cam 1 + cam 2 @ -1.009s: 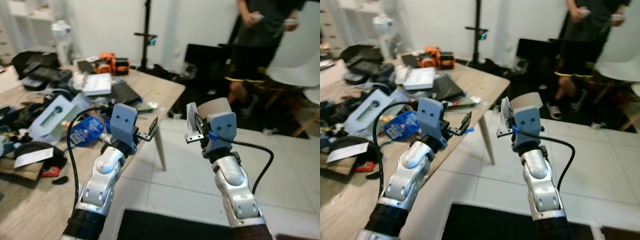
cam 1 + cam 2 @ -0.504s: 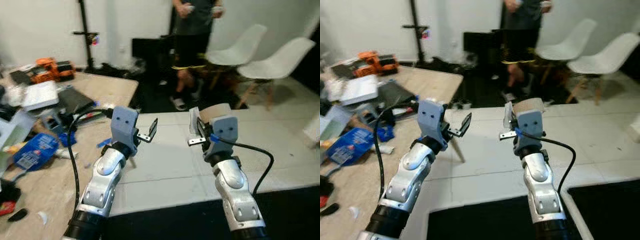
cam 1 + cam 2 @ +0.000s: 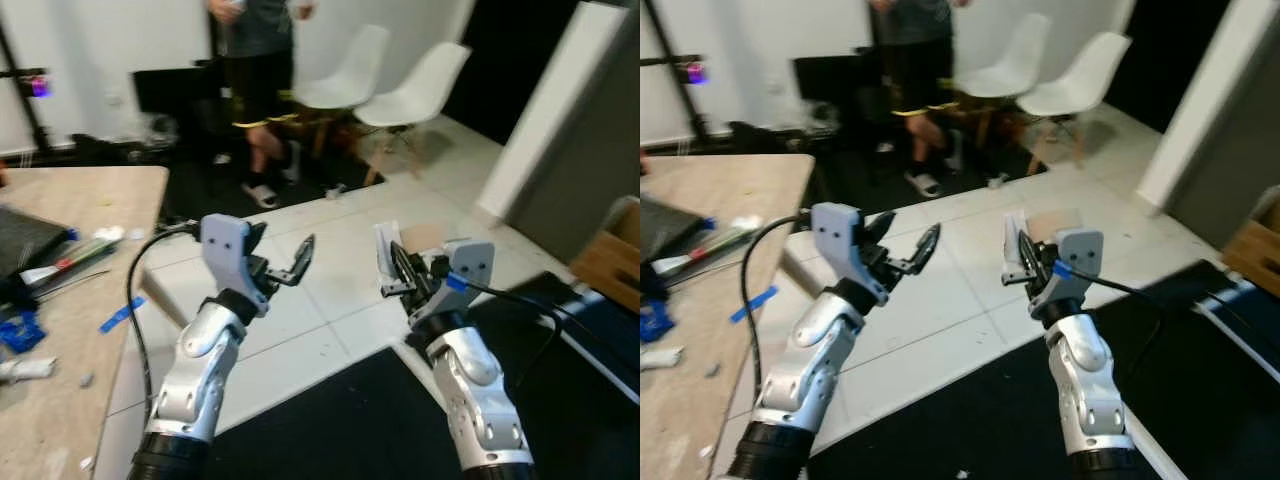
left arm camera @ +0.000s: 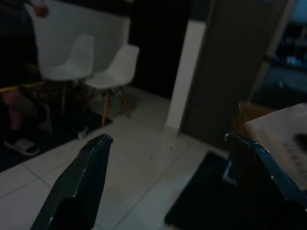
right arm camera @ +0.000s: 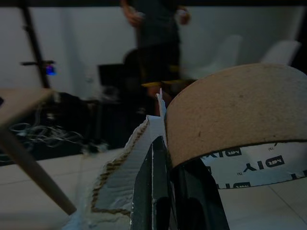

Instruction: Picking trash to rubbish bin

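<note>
A matt brown cardboard roll (image 5: 230,110) with torn white paper (image 5: 122,179) is seen above glossy white floor tiles (image 3: 330,270).

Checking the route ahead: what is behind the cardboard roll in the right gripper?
Behind the cardboard roll: a person, a white chair, a wall. The floor directly behind is hidden.

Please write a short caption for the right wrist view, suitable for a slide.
Right claw shut on a cardboard tape roll and torn paper, with a person standing behind.
</note>
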You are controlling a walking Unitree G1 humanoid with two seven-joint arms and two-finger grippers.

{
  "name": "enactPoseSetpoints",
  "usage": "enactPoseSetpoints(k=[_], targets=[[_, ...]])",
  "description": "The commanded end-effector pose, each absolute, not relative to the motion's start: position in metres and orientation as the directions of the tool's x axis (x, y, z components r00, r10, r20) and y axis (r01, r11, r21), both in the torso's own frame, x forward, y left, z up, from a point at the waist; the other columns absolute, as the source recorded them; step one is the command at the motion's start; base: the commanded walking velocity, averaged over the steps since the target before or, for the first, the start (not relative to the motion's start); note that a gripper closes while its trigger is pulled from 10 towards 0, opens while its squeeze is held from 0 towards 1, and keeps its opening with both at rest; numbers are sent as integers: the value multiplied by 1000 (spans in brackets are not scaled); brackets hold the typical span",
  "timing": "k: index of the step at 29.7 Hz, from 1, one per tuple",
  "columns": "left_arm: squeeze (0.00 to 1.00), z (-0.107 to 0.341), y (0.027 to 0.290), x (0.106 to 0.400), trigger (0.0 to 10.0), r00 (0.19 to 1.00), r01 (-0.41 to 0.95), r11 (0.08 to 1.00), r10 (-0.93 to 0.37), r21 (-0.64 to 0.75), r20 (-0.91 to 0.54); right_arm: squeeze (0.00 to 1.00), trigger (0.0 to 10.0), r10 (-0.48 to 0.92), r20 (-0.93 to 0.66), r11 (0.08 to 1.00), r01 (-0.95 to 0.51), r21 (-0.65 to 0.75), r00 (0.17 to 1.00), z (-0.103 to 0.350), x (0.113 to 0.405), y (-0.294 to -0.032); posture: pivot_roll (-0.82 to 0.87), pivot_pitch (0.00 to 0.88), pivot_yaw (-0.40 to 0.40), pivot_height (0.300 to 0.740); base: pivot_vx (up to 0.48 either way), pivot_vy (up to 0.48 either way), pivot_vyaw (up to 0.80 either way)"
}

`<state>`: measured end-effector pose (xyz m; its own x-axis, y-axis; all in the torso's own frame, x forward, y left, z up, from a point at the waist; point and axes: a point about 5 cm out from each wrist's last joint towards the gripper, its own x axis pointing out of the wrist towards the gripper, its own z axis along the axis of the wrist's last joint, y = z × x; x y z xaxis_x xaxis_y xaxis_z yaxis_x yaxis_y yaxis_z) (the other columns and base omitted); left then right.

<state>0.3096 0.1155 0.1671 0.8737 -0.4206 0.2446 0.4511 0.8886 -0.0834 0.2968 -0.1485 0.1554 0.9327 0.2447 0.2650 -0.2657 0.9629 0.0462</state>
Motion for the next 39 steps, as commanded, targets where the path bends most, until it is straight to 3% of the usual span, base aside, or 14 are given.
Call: enactPoseSetpoints(k=[1, 7, 9, 11, 19, 20, 23, 24, 27, 32, 39], targets=[[0, 164, 118, 309, 10000, 877, 448, 891, -423, -68, 228, 0, 10000, 232, 252, 968, -250, 39, 940, 153, 296, -157, -110, 64, -31, 740, 0, 0, -800], [0, 161, 129, 312, 10000, 890, 422, 906, -408, -28, 205, 0, 10000, 221, 243, 974, -225, -10, 945, 154, 297, -168, -112, 66, -31, 740, 0, 0, -800], [0, 153, 119, 313, 10000, 874, 463, 881, -472, 96, 116, 0, 10000, 294, 215, 956, -287, -67, 931, 153, 300, -159, -110, 66, -31, 740, 0, 0, -800], [0, 151, 113, 315, 10000, 871, 465, 875, -479, 133, 106, 0, 10000, 324, 201, 946, -310, -98, 925, 153, 301, -153, -111, 66, -30, 740, 0, 0, -800], [0, 157, 99, 322, 10000, 873, 453, 885, -465, 106, 149, 0, 10000, 282, 198, 959, -269, -88, 939, 155, 313, -141, -112, 61, -22, 740, 0, 0, -800], [0, 157, 108, 323, 10000, 884, 430, 897, -441, 102, 155, 0, 10000, 228, 196, 973, -216, -78, 954, 154, 316, -155, -110, 61, -21, 740, 0, 0, -800], [0, 156, 115, 324, 10000, 892, 413, 904, -426, 107, 154, 0, 10000, 197, 192, 980, -185, -77, 962, 154, 317, -164, -110, 61, -21, 740, 0, 0, -800], [0, 153, 130, 325, 10000, 913, 370, 923, -383, 110, 141, 0, 10000, 152, 180, 986, -139, -88, 972, 152, 317, -182, -109, 64, -20, 740, 0, 0, -800], [0, 151, 149, 325, 10000, 936, 313, 941, -328, 127, 127, 0, 10000, 113, 171, 990, -96, -106, 979, 152, 315, -198, -111, 65, -19, 740, 0, 0, -800], [0, 151, 166, 328, 10000, 959, 233, 963, -251, 136, 133, 0, 10000, 92, 170, 990, -73, -117, 981, 151, 314, -205, -113, 67, -19, 740, 0, 0, -800], [0, 151, 167, 330, 10000, 971, 175, 979, -190, 108, 146, 0, 10000, 44, 182, 991, -20, -130, 982, 151, 314, -208, -111, 66, -20, 740, 0, 0, -800]])
